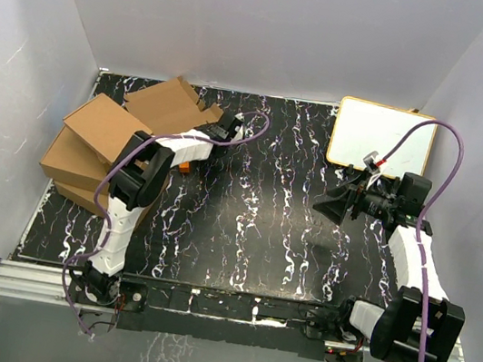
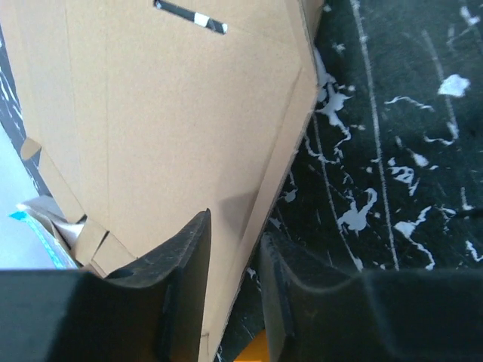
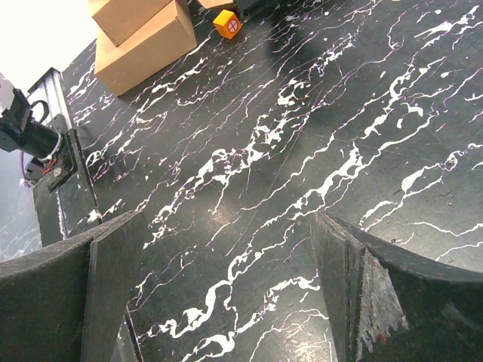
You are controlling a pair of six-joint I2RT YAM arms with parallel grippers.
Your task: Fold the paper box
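While paper box point(image 2: 173, 128) edge sits inside L pincer point(image 2: 235, 230), can't tell if pinched.

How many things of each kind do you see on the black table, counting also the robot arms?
Paper box: 1
Piled brown cardboard boxes: 3, as far as the top view shows
White board with yellow rim: 1
Small orange cube: 1
Robot arms: 2 (left, right)
Total: 8
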